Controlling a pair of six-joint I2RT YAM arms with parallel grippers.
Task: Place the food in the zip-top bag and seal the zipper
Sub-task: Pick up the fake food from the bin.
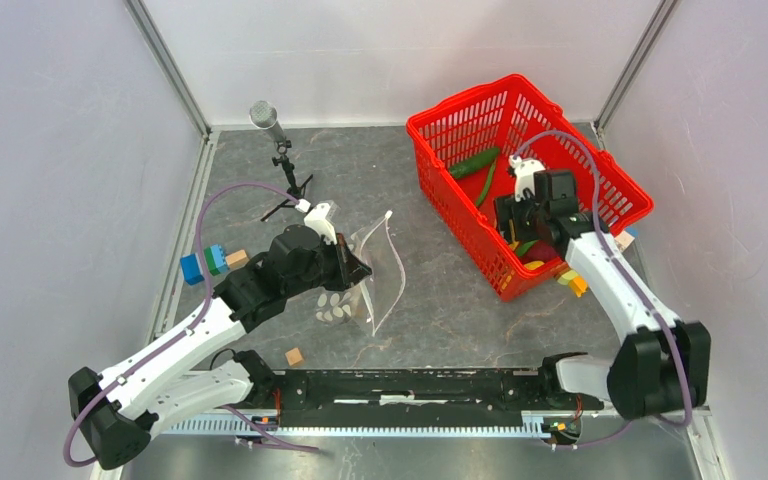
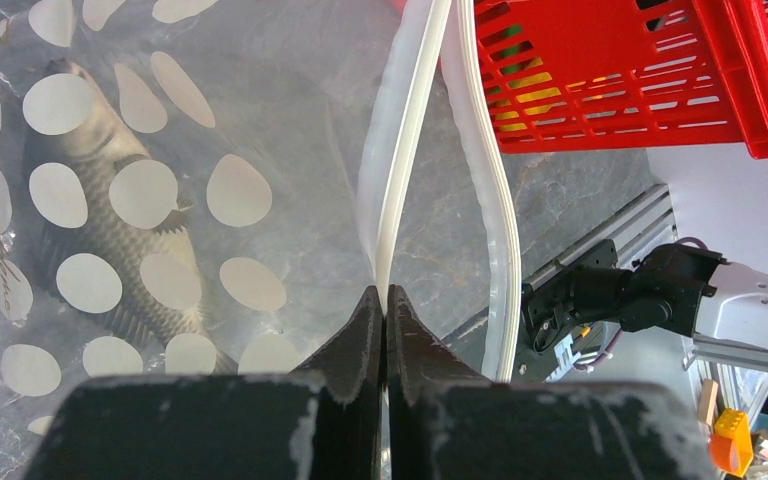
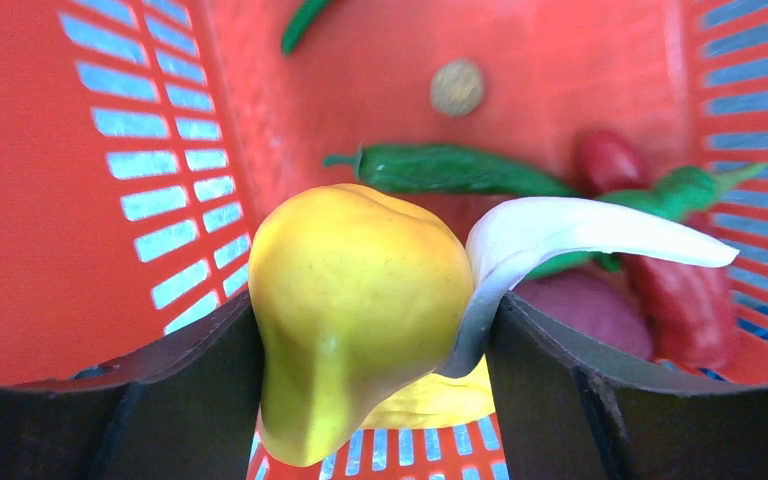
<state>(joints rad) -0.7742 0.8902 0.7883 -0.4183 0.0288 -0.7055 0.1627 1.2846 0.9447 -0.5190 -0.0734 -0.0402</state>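
Note:
The zip-top bag [image 1: 378,268], clear with white dots, lies at table centre-left. My left gripper [image 2: 384,295] is shut on its white zipper [image 2: 400,150], one strip pinched between the tips and the other strip bowing away to the right. A grey fish [image 2: 100,150] shows through the bag's film. My right gripper [image 3: 372,312] is down in the red basket [image 1: 440,120], its fingers against both sides of the yellow piece [image 3: 360,290] and its white flap. Behind it lie green pods [image 3: 450,170], a red chilli [image 3: 675,300], a magenta aubergine [image 3: 585,305] and a brown lump [image 3: 457,87].
Blue-green blocks [image 1: 205,263] sit left of the left arm and a wooden cube [image 1: 294,356] near its base. A microphone stand [image 1: 282,150] rises at the back. A yellow block [image 1: 572,282] lies by the basket's near corner. Walls enclose the table.

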